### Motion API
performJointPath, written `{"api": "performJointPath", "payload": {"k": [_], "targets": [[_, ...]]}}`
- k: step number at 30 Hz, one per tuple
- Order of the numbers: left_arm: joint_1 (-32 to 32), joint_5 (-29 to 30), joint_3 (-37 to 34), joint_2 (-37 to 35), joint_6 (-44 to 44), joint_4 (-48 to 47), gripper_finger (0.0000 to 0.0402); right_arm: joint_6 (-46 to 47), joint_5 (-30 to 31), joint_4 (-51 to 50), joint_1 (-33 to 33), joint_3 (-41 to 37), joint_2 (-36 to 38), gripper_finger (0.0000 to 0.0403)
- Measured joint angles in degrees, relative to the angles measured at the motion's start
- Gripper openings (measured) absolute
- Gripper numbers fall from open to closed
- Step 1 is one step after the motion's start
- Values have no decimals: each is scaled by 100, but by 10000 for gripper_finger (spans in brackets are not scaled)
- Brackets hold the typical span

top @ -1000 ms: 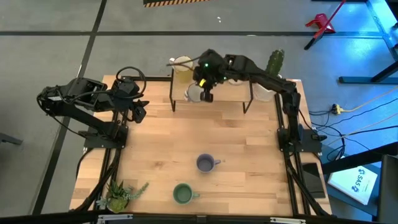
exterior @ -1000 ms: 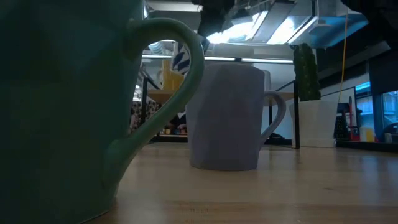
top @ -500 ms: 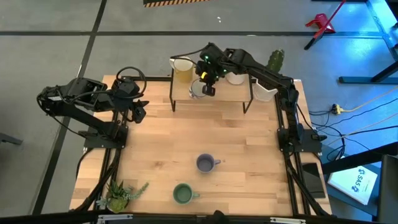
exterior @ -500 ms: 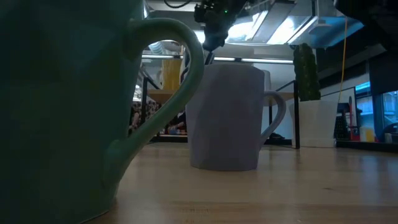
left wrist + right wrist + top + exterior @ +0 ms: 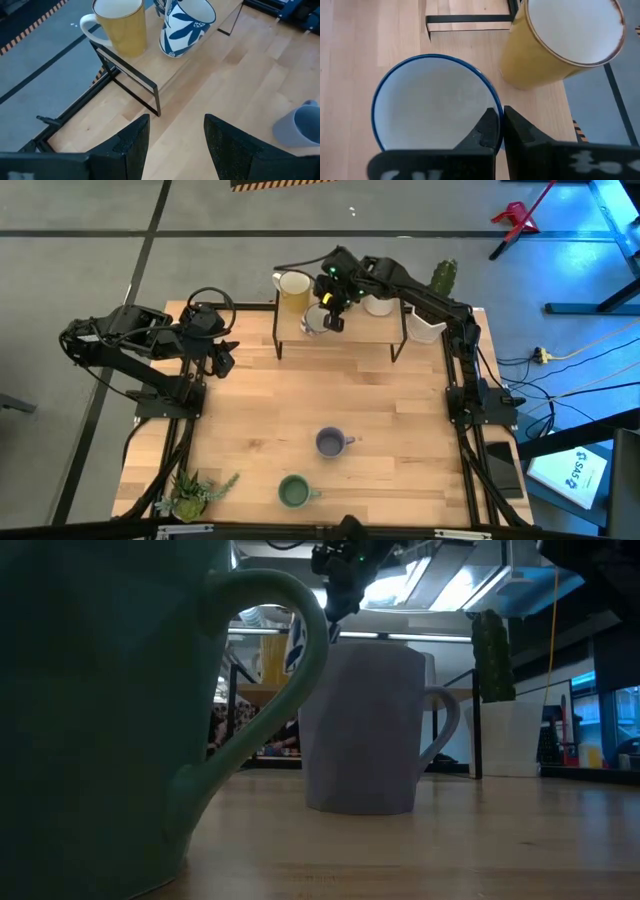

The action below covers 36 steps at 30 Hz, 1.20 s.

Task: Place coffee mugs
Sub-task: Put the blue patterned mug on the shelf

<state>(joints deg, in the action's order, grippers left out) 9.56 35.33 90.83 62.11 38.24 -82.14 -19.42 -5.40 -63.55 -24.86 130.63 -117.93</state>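
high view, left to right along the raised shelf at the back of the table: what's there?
Yellow mug → blue-and-white mug, with the right gripper shut on its rim → white mug → cactus pot past the shelf's right leg.

Pale, matt planked wood is seen in the worktop (image 5: pixel 300 410), thin black metal in the rack (image 5: pixel 134 82) along its far edge, and glossy glazed ceramic in the yellow mug (image 5: pixel 560 47) and blue-rimmed mug (image 5: pixel 427 107).

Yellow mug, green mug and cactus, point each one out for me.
yellow mug (image 5: pixel 122 27), left wrist view, on its side wall.
green mug (image 5: pixel 292 492), high view, on its rim.
cactus (image 5: pixel 490 655), low view, on its stem.
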Motion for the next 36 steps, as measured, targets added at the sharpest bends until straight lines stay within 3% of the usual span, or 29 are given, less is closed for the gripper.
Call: {"api": "performJointPath", "payload": {"k": [18,29,36], "targets": [[0,15,0,2,2,-128,183,-34,-35,150,-107,11,-160,3],[0,19,0,2,11,-150,183,-50,-23,476,-110,7,-164,112],[-1,22,0,2,12,-151,183,-52,45,905,-107,4,-133,125]]}}
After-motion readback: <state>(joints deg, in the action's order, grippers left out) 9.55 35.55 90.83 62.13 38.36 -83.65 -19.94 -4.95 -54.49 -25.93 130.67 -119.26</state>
